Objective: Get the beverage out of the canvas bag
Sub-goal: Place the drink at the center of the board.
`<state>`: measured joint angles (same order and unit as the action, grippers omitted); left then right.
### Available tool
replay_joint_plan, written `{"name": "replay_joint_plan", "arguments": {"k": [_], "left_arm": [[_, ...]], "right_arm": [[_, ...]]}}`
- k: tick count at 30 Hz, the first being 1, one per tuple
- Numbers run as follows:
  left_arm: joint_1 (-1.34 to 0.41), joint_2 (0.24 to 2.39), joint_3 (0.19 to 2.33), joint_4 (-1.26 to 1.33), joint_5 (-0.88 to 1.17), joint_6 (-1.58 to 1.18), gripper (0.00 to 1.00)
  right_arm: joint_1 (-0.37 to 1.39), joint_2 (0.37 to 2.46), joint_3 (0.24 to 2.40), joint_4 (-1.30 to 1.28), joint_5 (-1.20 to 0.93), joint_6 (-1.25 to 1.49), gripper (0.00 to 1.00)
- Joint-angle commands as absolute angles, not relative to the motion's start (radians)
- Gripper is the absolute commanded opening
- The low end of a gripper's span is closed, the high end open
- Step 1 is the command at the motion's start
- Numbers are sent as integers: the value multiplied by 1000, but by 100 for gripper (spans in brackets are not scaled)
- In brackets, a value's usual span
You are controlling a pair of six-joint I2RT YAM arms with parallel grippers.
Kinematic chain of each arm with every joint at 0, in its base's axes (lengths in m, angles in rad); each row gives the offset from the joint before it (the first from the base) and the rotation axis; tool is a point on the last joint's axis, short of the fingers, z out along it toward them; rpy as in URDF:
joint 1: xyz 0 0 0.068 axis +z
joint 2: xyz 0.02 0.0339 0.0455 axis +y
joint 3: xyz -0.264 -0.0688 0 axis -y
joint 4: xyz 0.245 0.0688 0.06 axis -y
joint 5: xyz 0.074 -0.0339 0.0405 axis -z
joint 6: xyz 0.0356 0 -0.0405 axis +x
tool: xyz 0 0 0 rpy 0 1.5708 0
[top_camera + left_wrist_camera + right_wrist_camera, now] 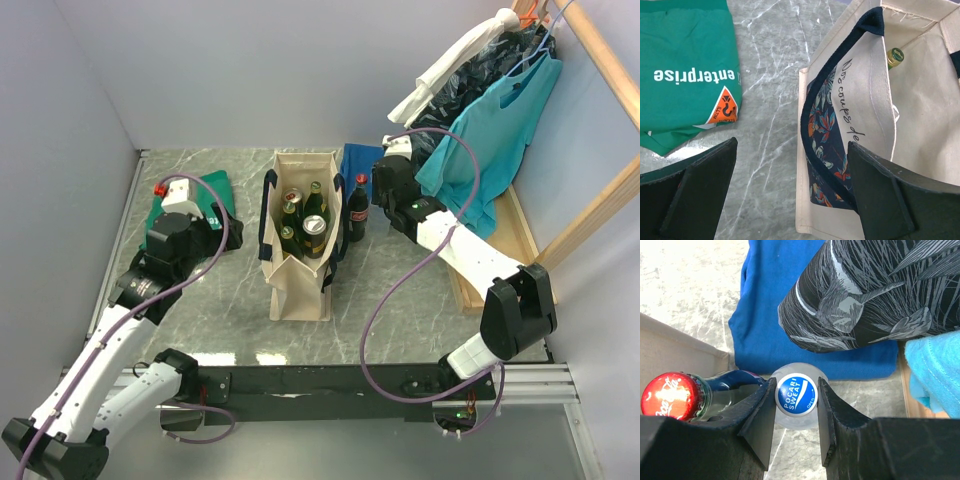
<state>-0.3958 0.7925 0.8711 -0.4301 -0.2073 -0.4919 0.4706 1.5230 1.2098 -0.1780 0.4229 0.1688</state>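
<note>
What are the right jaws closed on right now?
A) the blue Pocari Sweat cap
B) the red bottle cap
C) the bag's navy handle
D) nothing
A: the right wrist view shows the right jaws pressed against both sides of the Pocari Sweat cap, while the red-capped bottle sits outside them, off to one side.

White-shelled left arm [90, 370] and right arm [470, 255] with black joints, each carrying a looping purple cable [366, 340]; left tool [792, 150] and right tool [796, 390] bear thick matte-black fingers [700, 190].
</note>
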Motion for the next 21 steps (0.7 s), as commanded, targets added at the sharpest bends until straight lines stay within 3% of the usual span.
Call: {"name": "replay_joint_plan", "arguments": {"k": [1,4,10,14,19,21], "left_arm": [[-390,802,891,-403,-198,-497,96],[-388,804,893,-400,-192,-497,96],[-384,811,893,-388,-172,-497,96],[-383,819,894,-388,-161,-500,96],[-382,821,894,-385,-155,-503,96],[-382,819,894,-385,-153,-500,96]], "right_arm": [[469,1499,1235,-107,410,206,8],[469,1499,1241,-123,403,204,16],[469,1497,1252,-146,408,210,21],[469,1500,1255,-160,410,224,45],[469,1486,1243,-163,408,226,55],[469,1488,1247,-170,410,224,54]]}}
